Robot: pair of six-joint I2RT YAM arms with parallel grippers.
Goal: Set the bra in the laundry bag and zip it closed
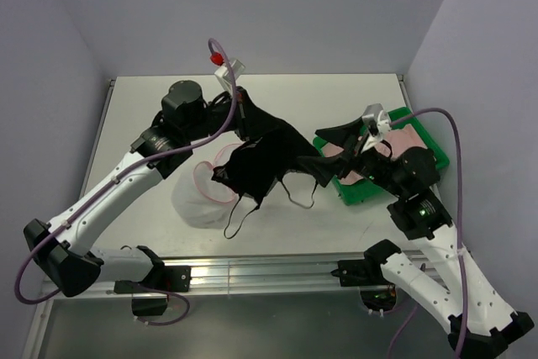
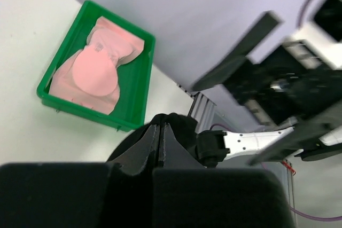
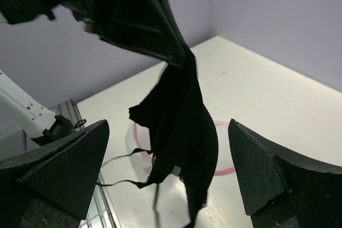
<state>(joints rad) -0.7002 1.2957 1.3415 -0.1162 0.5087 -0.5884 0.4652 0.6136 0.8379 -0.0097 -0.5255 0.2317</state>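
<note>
Care is needed — the black bra [image 1: 265, 161], clenched by the left gripper [image 2: 160, 137] with the right gripper [image 3: 168, 132] released, should be lowered squarely into the laundry bag [image 1: 197, 199].

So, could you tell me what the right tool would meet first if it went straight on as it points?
Most likely the hanging black bra, straight ahead of the open right tool; the laundry bag lies beyond it, though depth is unclear.

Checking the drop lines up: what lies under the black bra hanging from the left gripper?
The white mesh laundry bag, pink rim showing, lies beneath the black bra. The bra covers the rim's right part, so the bag's inside cannot be seen.
</note>
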